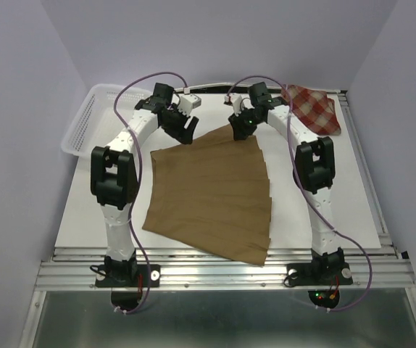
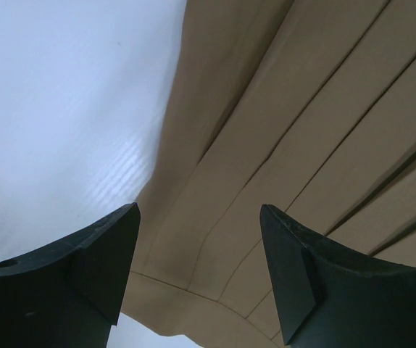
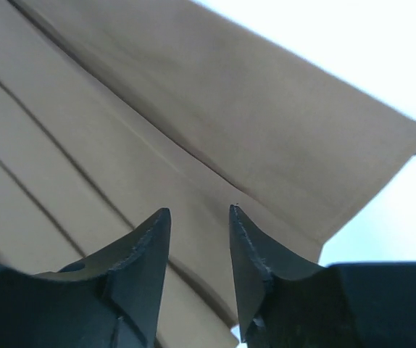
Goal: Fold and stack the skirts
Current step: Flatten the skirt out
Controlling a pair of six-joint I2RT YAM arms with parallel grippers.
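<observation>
Nearest you, the left arm's base and right arm's base sit at the table's near edge. Beyond them the tan skirt lies spread flat, the plaid skirt far right, the basket far left. Your left wrist view: the left gripper has jaws wide apart over the tan skirt's edge, holding nothing. Your right wrist view: the right gripper has tips slightly parted above the pleats, gripping nothing

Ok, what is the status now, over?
Left tool, right tool open, empty. Pleated tan-brown cloth skirt flat, unfolded. Red-and-cream plaid skirt far right. Nothing blocking.
</observation>
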